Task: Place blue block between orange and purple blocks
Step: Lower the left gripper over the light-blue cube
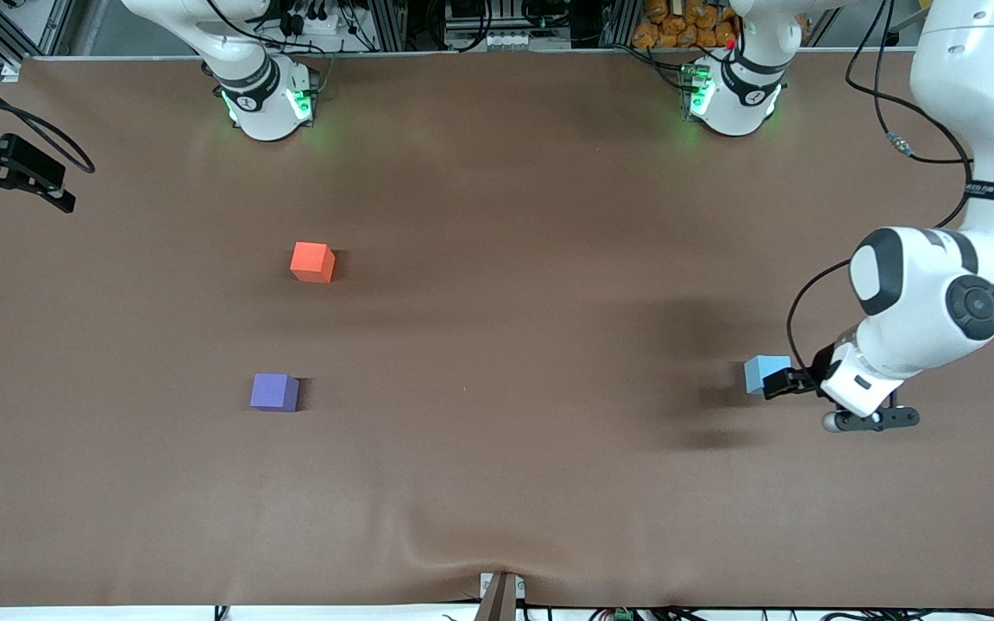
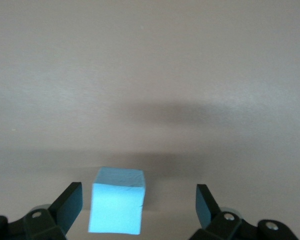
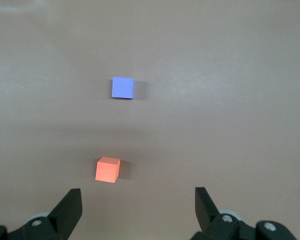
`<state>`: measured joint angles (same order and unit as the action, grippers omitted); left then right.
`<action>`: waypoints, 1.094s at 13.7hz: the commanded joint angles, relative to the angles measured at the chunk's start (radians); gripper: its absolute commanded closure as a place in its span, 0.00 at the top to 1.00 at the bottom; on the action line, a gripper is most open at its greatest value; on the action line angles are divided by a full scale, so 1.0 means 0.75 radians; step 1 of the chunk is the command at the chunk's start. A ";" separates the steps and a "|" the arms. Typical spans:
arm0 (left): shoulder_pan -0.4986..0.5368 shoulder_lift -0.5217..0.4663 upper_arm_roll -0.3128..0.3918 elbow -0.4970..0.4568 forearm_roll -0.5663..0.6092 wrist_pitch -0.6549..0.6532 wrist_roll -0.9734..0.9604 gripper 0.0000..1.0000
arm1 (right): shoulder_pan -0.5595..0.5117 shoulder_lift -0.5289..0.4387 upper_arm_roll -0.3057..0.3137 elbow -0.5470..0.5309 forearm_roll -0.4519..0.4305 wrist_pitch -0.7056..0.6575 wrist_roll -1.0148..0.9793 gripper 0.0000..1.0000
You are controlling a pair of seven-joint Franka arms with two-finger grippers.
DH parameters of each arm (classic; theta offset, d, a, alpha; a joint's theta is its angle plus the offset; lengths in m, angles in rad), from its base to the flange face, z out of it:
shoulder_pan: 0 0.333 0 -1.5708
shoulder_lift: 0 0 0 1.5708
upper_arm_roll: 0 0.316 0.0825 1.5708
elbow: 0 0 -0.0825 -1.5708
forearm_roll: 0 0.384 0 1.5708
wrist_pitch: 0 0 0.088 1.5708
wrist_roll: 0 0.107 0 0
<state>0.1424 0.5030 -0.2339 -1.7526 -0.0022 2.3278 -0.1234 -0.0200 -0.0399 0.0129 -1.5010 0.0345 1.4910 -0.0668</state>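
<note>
Three small matte foam cubes on the brown table cover, none touching.

Nearest the front camera: violet-purple cube, toward the right arm's end. Light sky-blue cube sits slightly farther from the camera, well apart, at the left arm's end.

Left gripper hovers above the sky-blue cube, fingers spread wide; the cube sits below the fingers, clear of both. Not clamped.

Farther still: orange-red cube, farther from the camera than the purple one, bare table between them.

Right gripper waits high over the table at its end, fingers wide apart, holding nothing.
</note>
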 commanded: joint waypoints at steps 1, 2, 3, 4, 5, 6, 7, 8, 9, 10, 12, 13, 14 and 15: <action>-0.043 0.063 0.003 0.068 -0.038 -0.001 -0.026 1.00 | -0.022 0.008 0.007 0.017 0.030 -0.010 -0.011 1.00; -0.049 0.086 0.003 0.093 -0.038 -0.001 -0.026 1.00 | -0.022 0.008 0.007 0.017 0.028 -0.010 -0.011 1.00; -0.051 0.110 0.003 0.109 -0.038 -0.001 -0.026 1.00 | -0.022 0.008 0.007 0.017 0.030 -0.010 -0.011 1.00; -0.061 0.131 0.005 0.118 -0.034 -0.001 -0.026 1.00 | -0.022 0.008 0.007 0.017 0.028 -0.010 -0.011 1.00; -0.061 0.137 0.005 0.118 -0.024 -0.001 -0.024 1.00 | -0.022 0.008 0.007 0.017 0.028 -0.010 -0.011 1.00; -0.057 0.137 0.009 0.116 -0.018 -0.001 -0.013 1.00 | -0.022 0.008 0.007 0.017 0.028 -0.010 -0.011 1.00; -0.043 0.135 0.015 0.110 -0.007 -0.003 0.001 1.00 | -0.022 0.008 0.007 0.017 0.028 -0.010 -0.011 1.00; -0.031 0.135 0.017 0.099 0.033 -0.003 0.011 1.00 | -0.022 0.008 0.007 0.017 0.030 -0.010 -0.011 1.00; -0.016 0.133 0.017 0.085 0.076 -0.007 0.023 1.00 | -0.022 0.008 0.007 0.017 0.028 -0.010 -0.011 1.00; -0.008 0.129 0.017 0.069 0.099 -0.007 0.025 1.00 | -0.022 0.008 0.007 0.017 0.028 -0.010 -0.011 1.00; -0.006 0.117 0.019 0.038 0.121 -0.015 0.028 1.00 | -0.022 0.008 0.007 0.017 0.028 -0.010 -0.011 1.00; -0.002 0.119 0.019 0.032 0.150 -0.015 0.040 1.00 | -0.022 0.008 0.007 0.017 0.028 -0.010 -0.011 1.00; 0.004 0.119 0.019 0.016 0.173 -0.015 0.048 1.00 | -0.022 0.008 0.007 0.017 0.030 -0.010 -0.011 1.00; 0.017 0.119 0.017 0.007 0.175 -0.015 0.048 1.00 | -0.022 0.008 0.007 0.017 0.028 -0.010 -0.011 1.00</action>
<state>0.1400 0.6040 -0.2168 -1.7223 0.1000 2.3220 -0.1001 -0.0201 -0.0399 0.0127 -1.5010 0.0347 1.4910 -0.0668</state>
